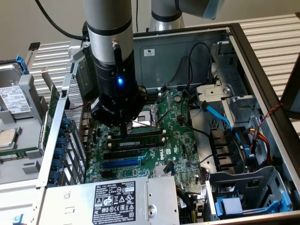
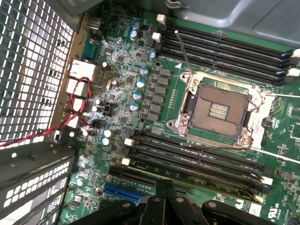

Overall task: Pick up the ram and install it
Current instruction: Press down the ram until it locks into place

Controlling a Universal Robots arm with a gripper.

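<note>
The open computer case (image 1: 262, 61) is seen lying flat, its green motherboard (image 1: 180, 140) exposed beneath the grey arm (image 1: 108, 28). Along the near edge of the case a silver power supply (image 1: 112, 199) is fixed, and at the exterior view's right blue and black cables (image 1: 220, 117) are bundled beside the drive cage. In the middle of the board the bare processor socket (image 2: 220, 110) is framed by its metal bracket, with black memory slots (image 2: 225, 47) on either side and a blue expansion slot (image 2: 123, 191) further out.

The ram (image 1: 140, 139) is judged to lie along one of the slots beside the socket — a long dark-green stick that appears already seated or nearly so, though how deep it sits cannot be told. The pincer (image 1: 125, 129) is held directly above one end of that stick; in the wrist view its dark fingers (image 2: 164, 199) are drawn together, nothing clamped between them, the tips apparently still a little above the stick's upper edge.

The step in hand is judged to be the pressing-home of the stick. For that to be done well, force should be applied straight down along the slot's line, never sideways, and the stick should be kept square in its guides. Both ends need seating — pressure at one end alone may leave the other raised and its latch unclosed.
</note>
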